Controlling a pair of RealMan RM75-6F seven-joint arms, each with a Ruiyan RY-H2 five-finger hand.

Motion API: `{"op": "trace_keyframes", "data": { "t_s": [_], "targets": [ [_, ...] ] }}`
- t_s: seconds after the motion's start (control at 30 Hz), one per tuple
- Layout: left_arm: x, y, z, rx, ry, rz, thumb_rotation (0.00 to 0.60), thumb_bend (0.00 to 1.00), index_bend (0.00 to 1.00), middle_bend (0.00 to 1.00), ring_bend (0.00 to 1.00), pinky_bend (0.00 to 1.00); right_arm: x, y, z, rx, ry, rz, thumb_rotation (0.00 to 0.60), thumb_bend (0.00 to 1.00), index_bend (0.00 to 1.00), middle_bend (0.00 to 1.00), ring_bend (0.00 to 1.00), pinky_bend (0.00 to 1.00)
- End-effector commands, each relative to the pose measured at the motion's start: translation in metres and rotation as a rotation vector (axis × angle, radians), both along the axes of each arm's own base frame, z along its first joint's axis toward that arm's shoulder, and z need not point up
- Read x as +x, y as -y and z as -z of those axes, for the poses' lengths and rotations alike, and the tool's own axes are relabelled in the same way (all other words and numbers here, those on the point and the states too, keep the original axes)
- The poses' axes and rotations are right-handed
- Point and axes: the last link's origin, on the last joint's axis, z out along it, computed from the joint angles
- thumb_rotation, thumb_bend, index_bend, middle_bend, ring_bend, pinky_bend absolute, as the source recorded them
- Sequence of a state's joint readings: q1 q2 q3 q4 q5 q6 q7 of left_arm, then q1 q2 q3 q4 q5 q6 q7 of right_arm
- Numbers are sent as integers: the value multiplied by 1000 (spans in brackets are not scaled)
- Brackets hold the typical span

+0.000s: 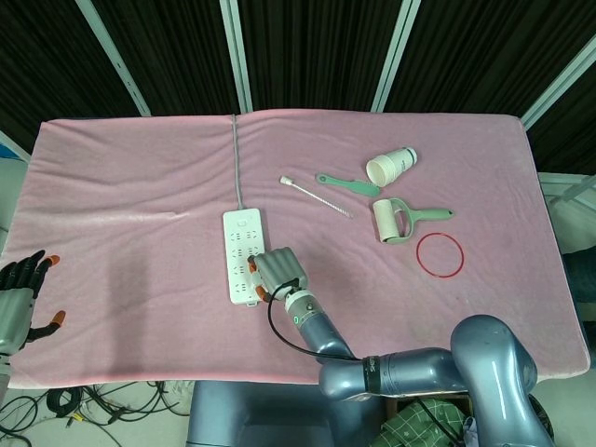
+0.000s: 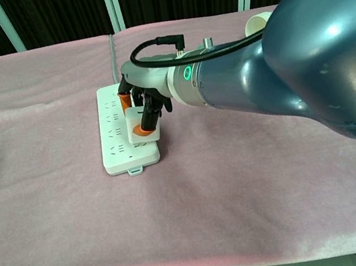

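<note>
A white power strip (image 1: 240, 251) (image 2: 117, 133) lies on the pink cloth, its grey cable (image 1: 237, 158) running to the far edge. My right hand (image 1: 277, 271) (image 2: 144, 104) is over the strip's near right part and grips a white plug (image 2: 144, 128) between orange-tipped fingers. The plug stands against the strip's sockets; whether its pins are in cannot be seen. My left hand (image 1: 20, 296) hovers off the table's near left corner with its fingers spread and nothing in it.
To the right lie a thin white brush (image 1: 317, 197), a green brush (image 1: 346, 183), a tipped paper cup (image 1: 391, 166), a lint roller (image 1: 396, 220) and a red ring (image 1: 440, 254). My bulky right arm (image 2: 290, 65) fills the chest view's right side.
</note>
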State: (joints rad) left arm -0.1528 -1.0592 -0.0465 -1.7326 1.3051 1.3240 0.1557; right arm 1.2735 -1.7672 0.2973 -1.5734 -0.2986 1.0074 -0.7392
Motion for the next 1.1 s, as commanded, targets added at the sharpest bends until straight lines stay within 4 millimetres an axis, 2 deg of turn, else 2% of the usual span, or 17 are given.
{"op": "trace_keyframes", "data": {
  "t_s": [0.03, 0.37, 1.1],
  "targets": [
    [0, 0, 0, 1, 1, -2, 600, 297, 77, 0, 0, 0, 0, 0, 0, 0, -3, -4, 600, 362, 800, 640, 639, 493],
    [0, 0, 0, -2, 0, -5, 600, 297, 76, 0, 0, 0, 1, -2, 6, -36, -64, -90, 600, 364, 851, 681, 675, 521],
    [0, 0, 0, -7, -1, -9, 600, 297, 77, 0, 0, 0, 5, -6, 18, -43, -162, -146, 600, 382, 930, 743, 734, 568]
  ]
}}
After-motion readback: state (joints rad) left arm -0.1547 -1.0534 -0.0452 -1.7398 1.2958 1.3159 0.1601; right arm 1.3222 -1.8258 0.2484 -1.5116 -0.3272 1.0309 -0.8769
